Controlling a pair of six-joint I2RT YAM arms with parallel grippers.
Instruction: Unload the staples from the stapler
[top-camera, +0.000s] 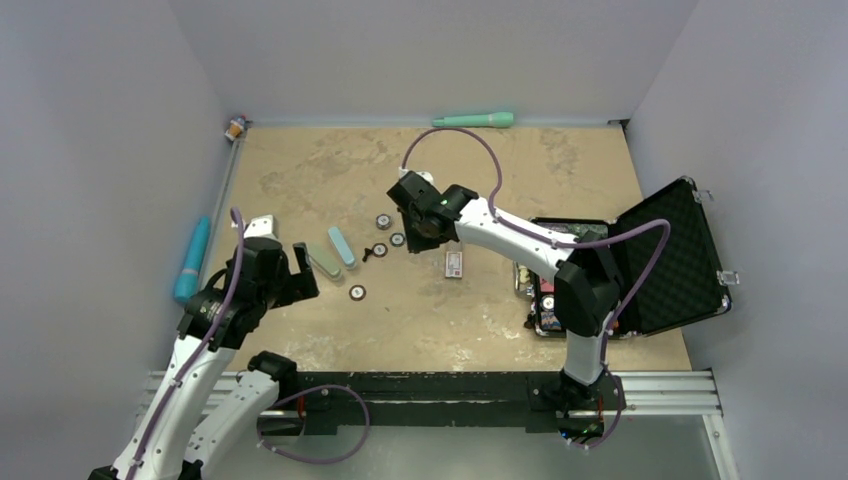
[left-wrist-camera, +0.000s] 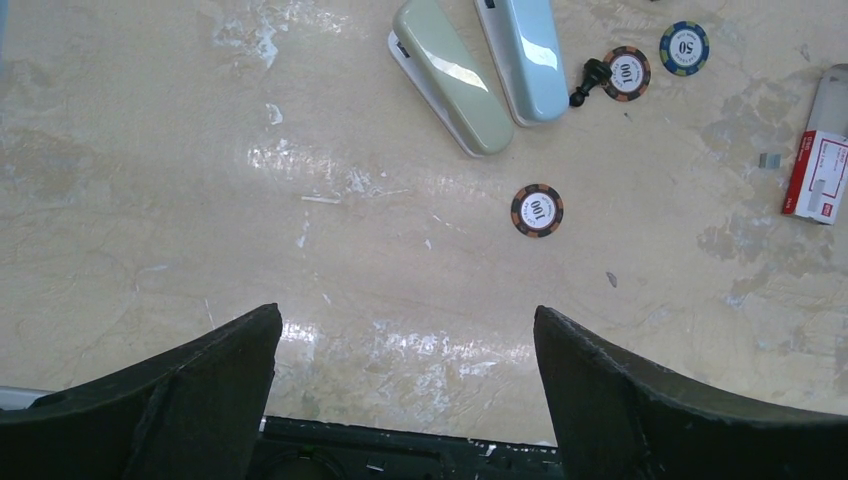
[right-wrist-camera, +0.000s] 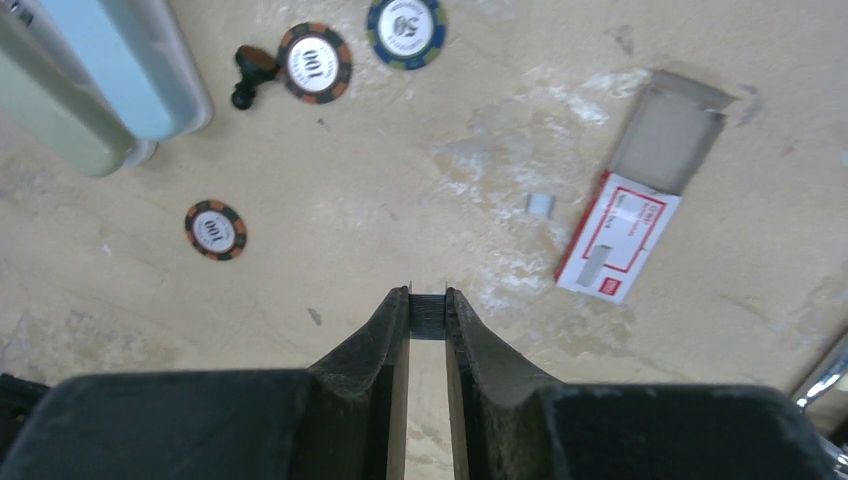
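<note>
- One thin staple strip (right-wrist-camera: 428, 318), pinched in the right gripper (right-wrist-camera: 428, 293), could crumble or slip onto the table (right-wrist-camera: 450, 230).
- Left gripper (left-wrist-camera: 405, 318) hangs spread, steadying nothing.

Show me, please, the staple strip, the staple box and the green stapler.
staple strip (right-wrist-camera: 427, 316), right wrist view, middle of its visible part.
staple box (right-wrist-camera: 622, 236), right wrist view, printed top face.
green stapler (left-wrist-camera: 452, 78), left wrist view, middle of its top cover.

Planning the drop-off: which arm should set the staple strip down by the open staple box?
Right. The right gripper is shut on the staple strip, and the staple box lies close ahead in its wrist view. The left gripper is open and empty, nearer the green stapler.
</note>
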